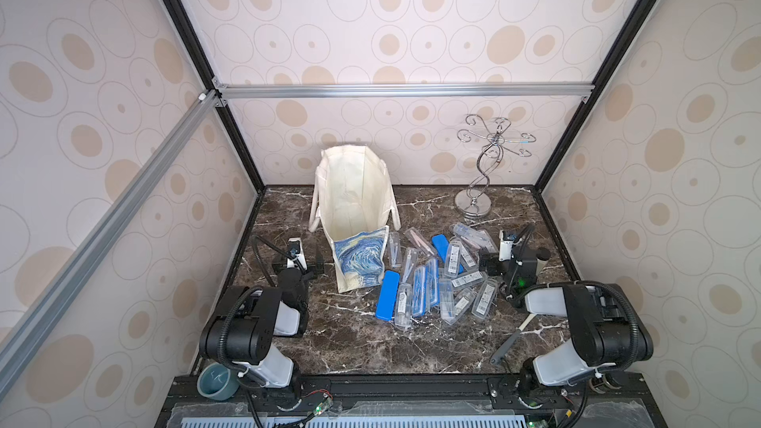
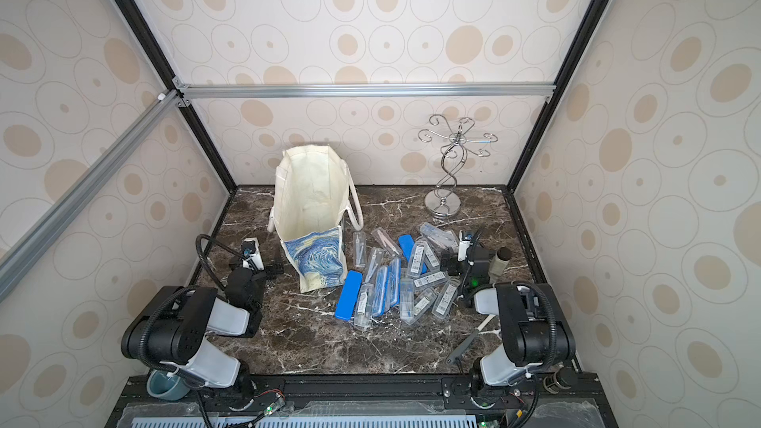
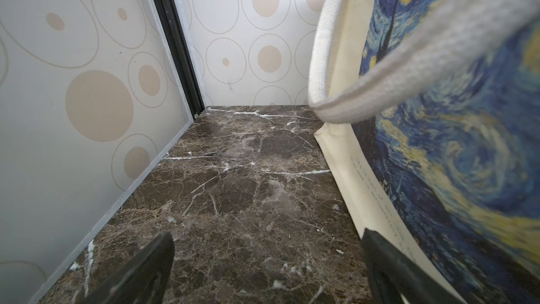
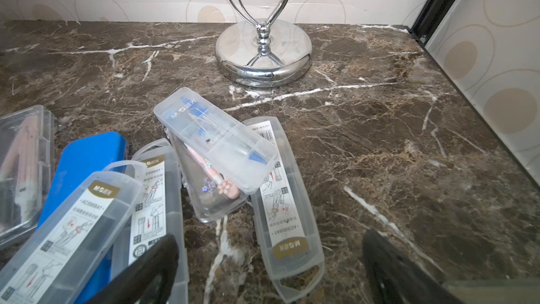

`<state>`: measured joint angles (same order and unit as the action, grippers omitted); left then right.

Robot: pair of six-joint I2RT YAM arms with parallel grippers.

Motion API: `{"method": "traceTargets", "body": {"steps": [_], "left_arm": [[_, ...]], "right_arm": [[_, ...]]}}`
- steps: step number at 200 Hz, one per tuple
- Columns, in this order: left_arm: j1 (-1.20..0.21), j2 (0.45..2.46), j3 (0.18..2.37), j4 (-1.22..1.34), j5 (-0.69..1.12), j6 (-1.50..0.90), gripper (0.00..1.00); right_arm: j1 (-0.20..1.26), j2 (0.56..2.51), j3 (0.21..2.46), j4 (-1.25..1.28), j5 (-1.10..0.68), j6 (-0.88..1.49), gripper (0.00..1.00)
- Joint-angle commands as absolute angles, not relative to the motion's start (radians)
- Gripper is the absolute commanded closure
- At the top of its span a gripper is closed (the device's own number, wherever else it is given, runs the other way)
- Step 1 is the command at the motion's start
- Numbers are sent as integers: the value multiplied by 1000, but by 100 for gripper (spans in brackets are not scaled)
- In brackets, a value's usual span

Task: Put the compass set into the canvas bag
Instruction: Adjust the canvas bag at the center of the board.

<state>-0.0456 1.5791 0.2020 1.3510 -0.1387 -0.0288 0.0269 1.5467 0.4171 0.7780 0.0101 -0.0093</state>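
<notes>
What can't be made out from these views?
- canvas bag floor: both top views, hidden behind its printed front wall.
- right claw: wrist view, fingers cut off by the frame edge.
- compass cases labels: top views, too small to read.
- grey-handled tool: top views, far end under the right arm.
- teal mug: top views, partly behind the left arm.
</notes>
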Motion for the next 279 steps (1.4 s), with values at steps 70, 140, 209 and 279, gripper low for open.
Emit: {"method": "traceTargets", "body": {"steps": [70,140,209,279], "left_arm": [[-40,1582,224,1362,-116,-3,0],[-41,1580,222,1364,-117,-3,0],[-38,1580,221,1367,-114,-3,0],[-40,1309,230,1121,-230,-66,0]], "right_arm": [[26,1538,429,778,3,-22,0],[27,1539,430,778,3,-22,0],[27,1538,429,780,5,-22,0],[27,1362,438,609,100,30,0]]}}
